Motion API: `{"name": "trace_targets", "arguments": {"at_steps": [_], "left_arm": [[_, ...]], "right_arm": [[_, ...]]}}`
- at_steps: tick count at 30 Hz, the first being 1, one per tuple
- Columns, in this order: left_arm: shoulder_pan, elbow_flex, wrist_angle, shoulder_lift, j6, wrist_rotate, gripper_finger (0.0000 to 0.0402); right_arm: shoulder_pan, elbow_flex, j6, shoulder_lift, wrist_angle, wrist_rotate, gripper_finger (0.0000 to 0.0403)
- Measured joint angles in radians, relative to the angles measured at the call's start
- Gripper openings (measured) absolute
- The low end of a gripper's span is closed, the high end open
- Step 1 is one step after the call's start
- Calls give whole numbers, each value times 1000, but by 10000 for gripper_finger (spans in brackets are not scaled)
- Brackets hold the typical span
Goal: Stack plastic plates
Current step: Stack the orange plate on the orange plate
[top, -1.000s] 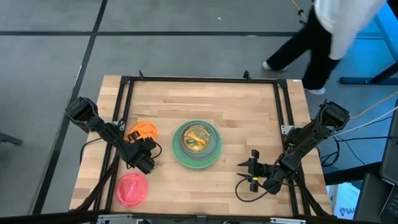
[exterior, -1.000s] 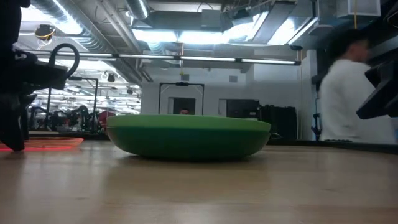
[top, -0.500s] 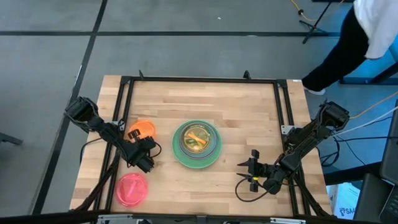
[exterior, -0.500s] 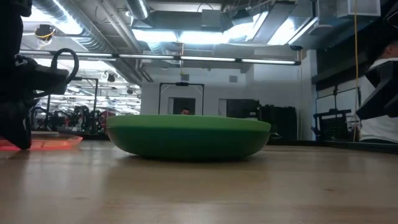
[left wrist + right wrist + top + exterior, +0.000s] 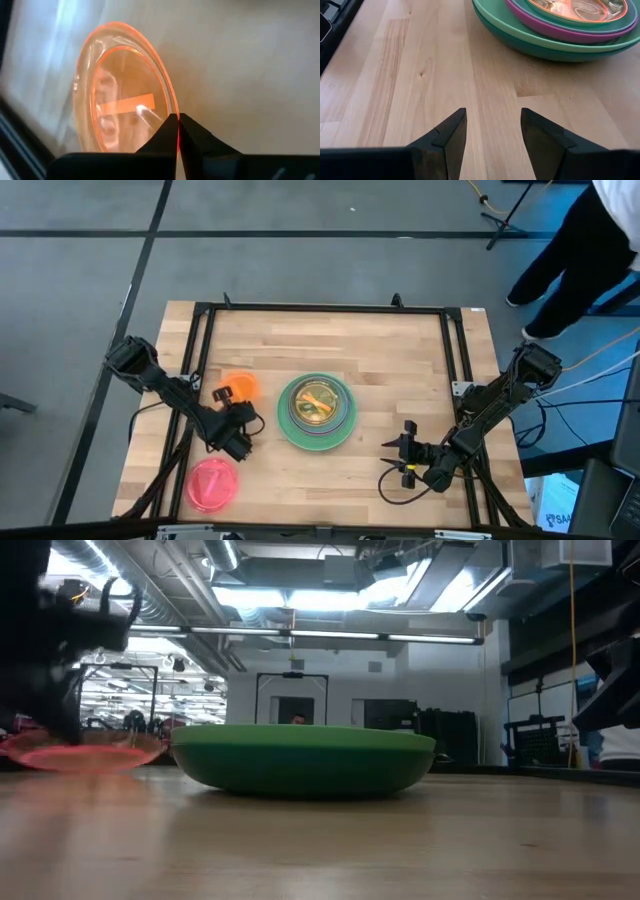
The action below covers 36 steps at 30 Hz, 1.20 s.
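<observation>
A small translucent orange plate hangs left of the stack, with my left gripper shut on its rim. The low view shows this orange plate beside the stack. The stack rests on its base at the table's middle: green plates below, a magenta one, and an orange one on top. A pink plate lies flat at the near left. My right gripper waits open near the table's right front, its fingers pointing at the stack. My left gripper pinches the orange plate's rim between its two fingertips, at the plate's near side. The fingers reach in from the table's near side, slanting. The plate is raised off the table and tilted.
A black metal frame runs round the wooden table top. Bare wood lies between the stack and my right gripper. A person's legs show on the floor beyond the far right corner.
My left gripper has shut on the orange plate's rim and gone up and a little toward the stack. The plate has come up off the table and shifted right with it.
</observation>
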Motion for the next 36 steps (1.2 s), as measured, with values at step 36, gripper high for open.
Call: {"name": "trace_targets", "arguments": {"at_steps": [36], "left_arm": [[272, 287, 736, 161, 964, 91, 15]], "right_arm": [[0, 1, 0, 0, 1, -3, 177]]}}
